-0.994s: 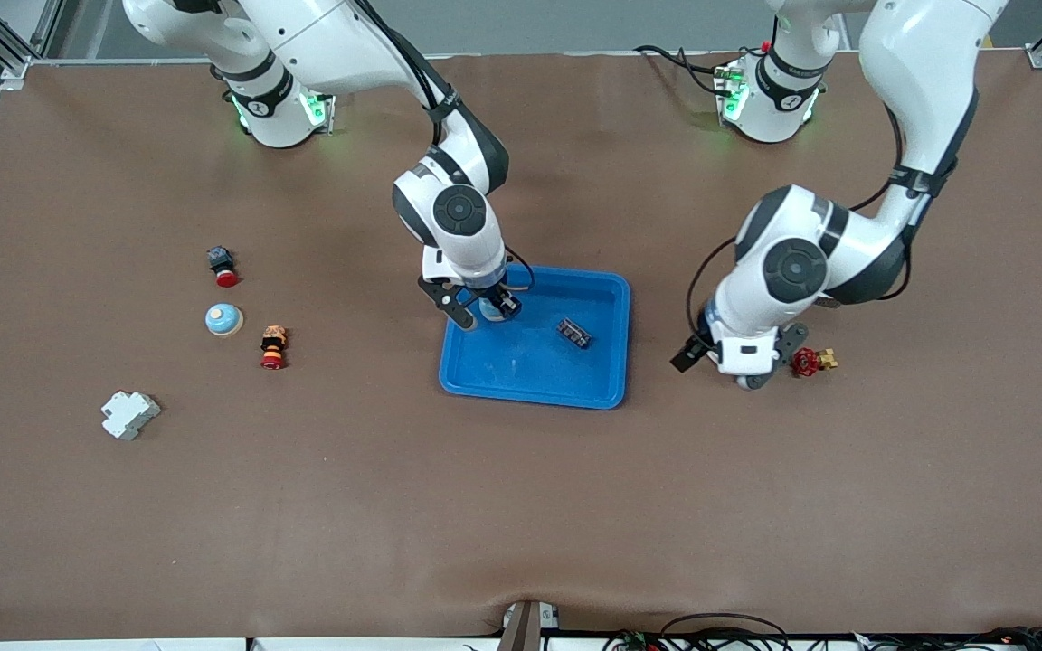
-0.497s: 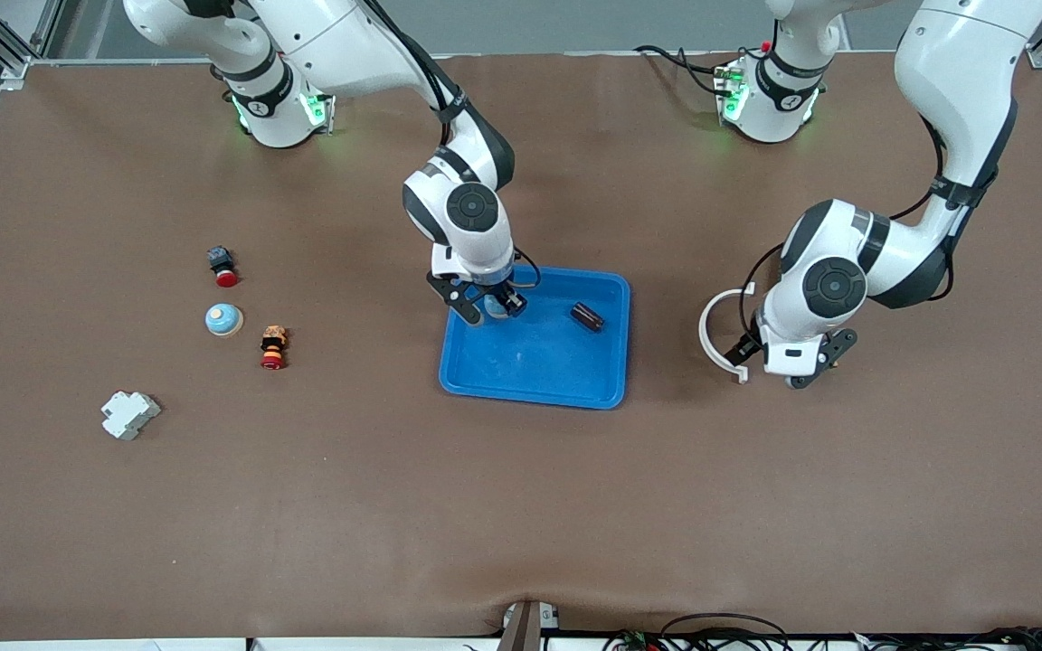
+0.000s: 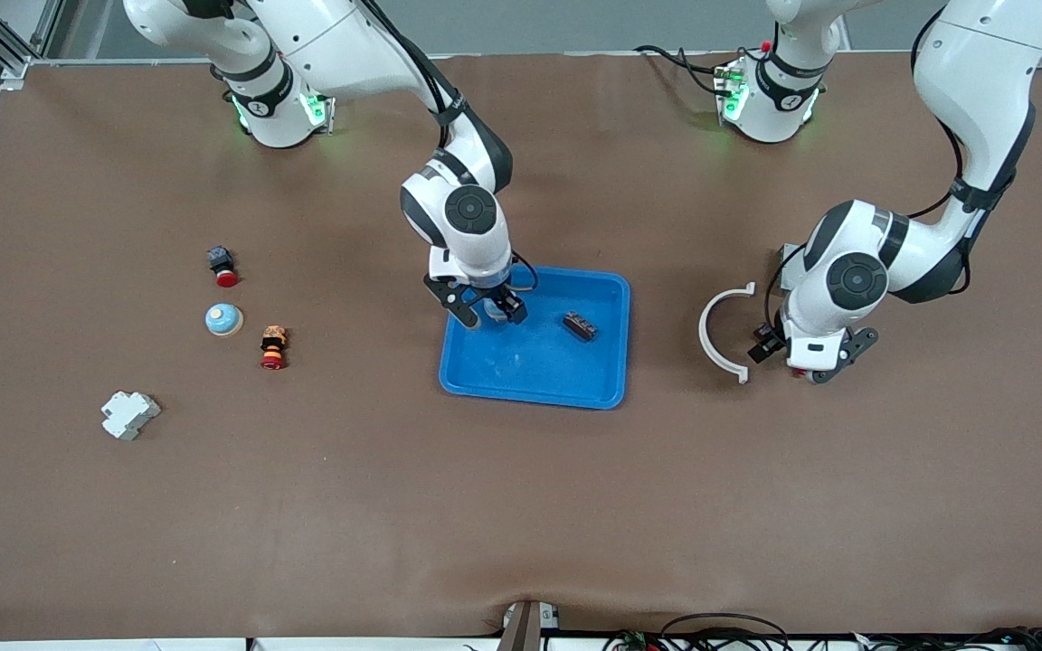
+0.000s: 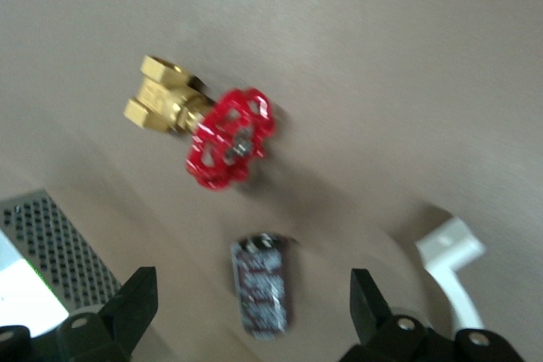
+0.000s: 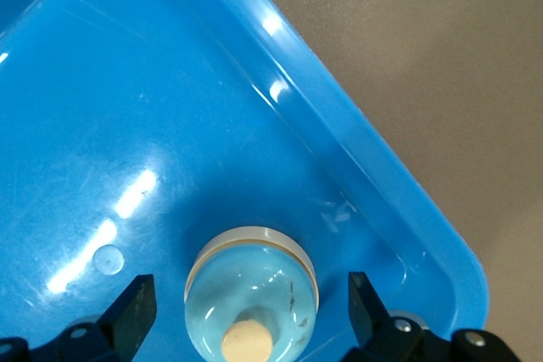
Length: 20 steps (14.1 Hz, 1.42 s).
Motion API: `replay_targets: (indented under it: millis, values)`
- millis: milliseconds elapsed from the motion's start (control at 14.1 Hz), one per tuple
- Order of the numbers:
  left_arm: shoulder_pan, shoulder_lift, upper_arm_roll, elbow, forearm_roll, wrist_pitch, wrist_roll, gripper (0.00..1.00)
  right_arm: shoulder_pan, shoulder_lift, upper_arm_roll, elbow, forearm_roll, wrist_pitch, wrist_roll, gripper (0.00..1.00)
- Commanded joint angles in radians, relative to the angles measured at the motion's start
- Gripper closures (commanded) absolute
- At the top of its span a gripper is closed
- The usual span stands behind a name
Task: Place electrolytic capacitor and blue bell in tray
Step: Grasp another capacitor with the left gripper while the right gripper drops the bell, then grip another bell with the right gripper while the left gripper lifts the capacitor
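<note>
I am releasing the blue bell (image 5: 251,292) into the tray (image 3: 607,384), right gripper (image 3: 485,312) jaws spread (capacitor (image 3: 579,326) already inside); left gripper (image 3: 788,354), jaws open and empty, is coming down; retreat upward next.

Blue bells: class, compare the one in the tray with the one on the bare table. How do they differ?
The tray bell sits in a corner of the tray; the table bell sits on bare table toward the right arm's end. The right gripper straddles the tray bell, jaws open; no gripper is at the table bell, the left gripper being open over a capacitor. Both stand upright: pale-blue domes with cream knobs.
</note>
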Motion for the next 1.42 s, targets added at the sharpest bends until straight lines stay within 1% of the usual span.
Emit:
replay_targets:
  millis: [0, 71, 142, 213, 284, 355, 426, 497, 568, 639, 710, 781, 923, 994, 1136, 1278, 1349]
  values:
    - [0.034, -0.010, -0.011, -0.043, 0.034, 0.045, 0.013, 0.00, 0.014, 0.003, -0.011, 0.031, -0.043, -0.029, 0.023, 0.00]
    - [0.036, -0.012, -0.011, -0.048, 0.034, 0.048, 0.013, 0.00, 0.008, -0.003, -0.011, 0.046, -0.067, -0.074, 0.016, 0.00]
    - [0.036, -0.012, -0.011, -0.057, 0.034, 0.048, 0.011, 0.01, -0.003, -0.008, -0.011, 0.084, -0.096, -0.154, 0.006, 0.00]
    - [0.036, -0.013, -0.011, -0.063, 0.034, 0.057, 0.011, 0.05, -0.012, -0.009, -0.009, 0.139, -0.113, -0.258, -0.004, 0.00]
    - [0.036, -0.012, -0.011, -0.072, 0.034, 0.071, 0.013, 0.05, -0.023, -0.017, -0.011, 0.197, -0.118, -0.371, -0.049, 0.00]
    - [0.036, -0.010, -0.011, -0.079, 0.034, 0.095, 0.011, 0.06, -0.042, -0.035, -0.011, 0.224, -0.119, -0.466, -0.139, 0.00]
    - [0.036, -0.009, -0.011, -0.088, 0.034, 0.117, 0.011, 0.09, -0.075, -0.069, -0.011, 0.226, -0.119, -0.525, -0.250, 0.00]
    - [0.037, -0.009, -0.011, -0.094, 0.034, 0.132, 0.011, 0.23, -0.119, -0.110, -0.012, 0.212, -0.121, -0.565, -0.371, 0.00]
    - [0.037, -0.009, -0.011, -0.097, 0.034, 0.134, 0.011, 0.51, -0.154, -0.144, -0.013, 0.192, -0.135, -0.594, -0.470, 0.00]
    - [0.036, -0.009, -0.011, -0.095, 0.034, 0.134, 0.010, 0.74, -0.190, -0.184, -0.013, 0.159, -0.174, -0.598, -0.539, 0.00]
    - [0.031, -0.007, -0.011, -0.092, 0.036, 0.134, 0.010, 0.90, -0.228, -0.219, -0.011, 0.123, -0.208, -0.596, -0.590, 0.00]
    - [0.025, -0.004, -0.011, -0.091, 0.036, 0.134, 0.010, 1.00, -0.260, -0.254, -0.011, 0.090, -0.221, -0.590, -0.651, 0.00]
    - [0.024, -0.009, -0.013, -0.089, 0.037, 0.134, 0.010, 1.00, -0.352, -0.339, -0.011, 0.004, -0.222, -0.540, -0.806, 0.00]
    - [0.022, -0.024, -0.025, -0.089, 0.037, 0.131, 0.007, 1.00, -0.403, -0.389, -0.009, -0.051, -0.222, -0.497, -0.898, 0.00]
    - [0.025, -0.067, -0.078, -0.086, 0.036, 0.123, -0.013, 1.00, -0.486, -0.469, -0.011, -0.147, -0.222, -0.432, -1.048, 0.00]
    - [0.025, -0.102, -0.115, -0.056, 0.030, 0.108, -0.030, 1.00, -0.579, -0.517, -0.008, -0.226, -0.218, -0.367, -1.174, 0.00]
    - [0.025, -0.105, -0.135, -0.025, 0.024, 0.071, -0.038, 1.00, -0.614, -0.535, -0.008, -0.274, -0.213, -0.324, -1.222, 0.00]
